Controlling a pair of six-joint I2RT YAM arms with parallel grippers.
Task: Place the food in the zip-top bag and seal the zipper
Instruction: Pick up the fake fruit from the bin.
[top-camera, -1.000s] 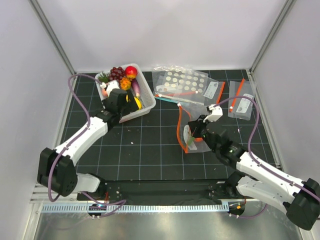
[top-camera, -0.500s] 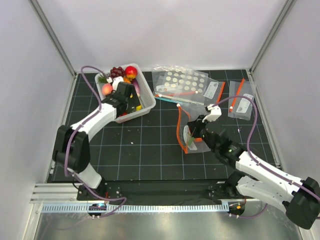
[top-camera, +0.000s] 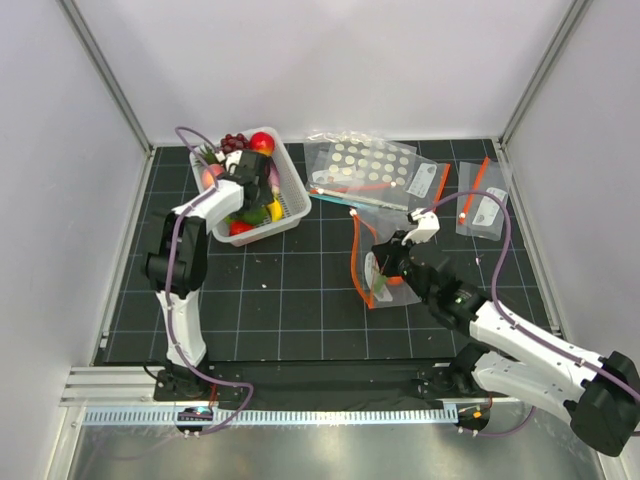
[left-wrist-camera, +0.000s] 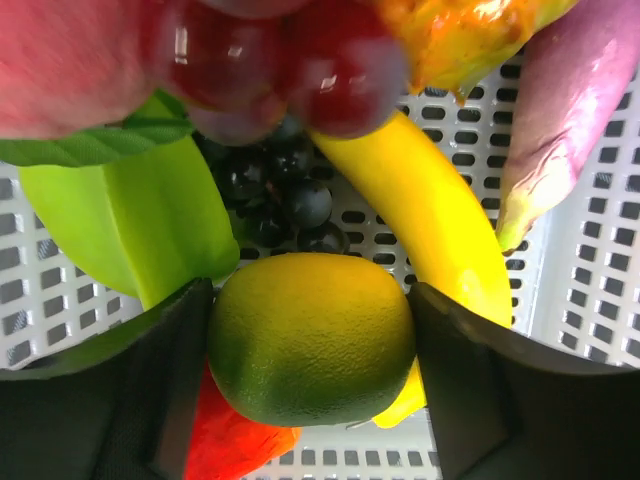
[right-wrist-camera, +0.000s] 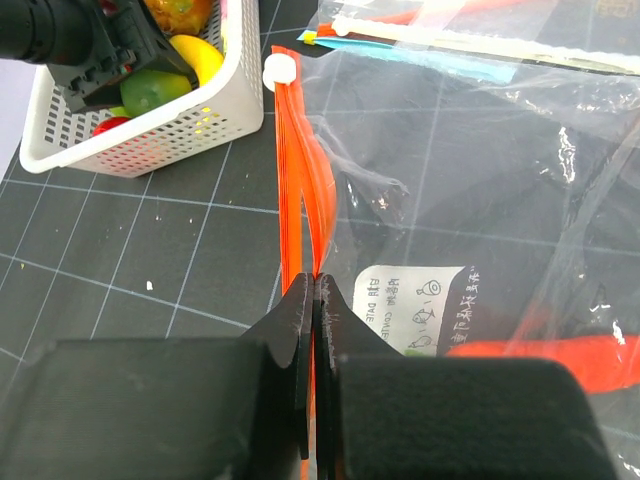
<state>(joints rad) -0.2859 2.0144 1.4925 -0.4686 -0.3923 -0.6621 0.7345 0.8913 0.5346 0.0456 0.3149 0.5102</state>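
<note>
Reaching into the white slotted basket (right-wrist-camera: 160, 135) at the far left of the counter (top-camera: 290, 300), the left hand (left-wrist-camera: 310, 290) has a finger on each side of a round green-yellow fruit (left-wrist-camera: 312, 345). The hand is still closing on it. Whether the fruit is lifted off the pile cannot be told. Around it in the basket lie a yellow banana (left-wrist-camera: 440, 230) just to its right, a bright green piece (left-wrist-camera: 130, 220) to its left, dark grapes (left-wrist-camera: 290, 200) behind it, a purple eggplant (left-wrist-camera: 575, 110) at the far right and a red piece (left-wrist-camera: 235, 440) underneath.

Right of centre, well apart from the basket, the zip-top bag (right-wrist-camera: 400, 200) is held up crinkled over the counter. The right hand (right-wrist-camera: 313, 290) is pinched tight on its orange-red zipper (right-wrist-camera: 295, 180), with no gap between the fingers. The strip runs away from the hand to a white slider (right-wrist-camera: 279, 70) at its far end. Beyond the bag lie a dotted clear bag (top-camera: 365, 160) and a labelled bag (top-camera: 485, 205).
</note>
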